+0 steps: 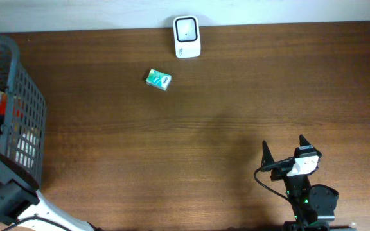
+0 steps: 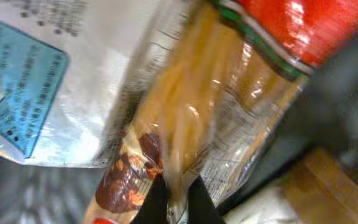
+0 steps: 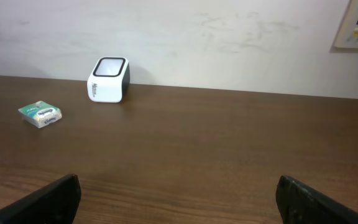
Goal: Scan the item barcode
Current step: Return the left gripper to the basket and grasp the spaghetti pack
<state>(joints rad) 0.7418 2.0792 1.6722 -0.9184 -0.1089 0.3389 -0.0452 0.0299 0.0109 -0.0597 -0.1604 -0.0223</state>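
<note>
Left wrist view: a spaghetti packet [image 2: 185, 118] fills the frame, its clear wrapper pinched in the clenched left gripper [image 2: 176, 202], probably ready for lifting out. Overhead: this happens inside the basket [image 1: 27, 96] at the worktop's [image 1: 204, 135] left edge. The scanner [image 1: 187, 36] stands at the far edge, with open wood between. Right wrist view: the right gripper [image 3: 179, 202] is spread wide and holds nothing.

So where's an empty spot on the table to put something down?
The widest bare patch of table lies between the basket and the right tool, nearer the robot than the green pack. Right of the scanner is bare too. The basket is crowded: the left tool is shut on a spaghetti packet among other packs.
</note>
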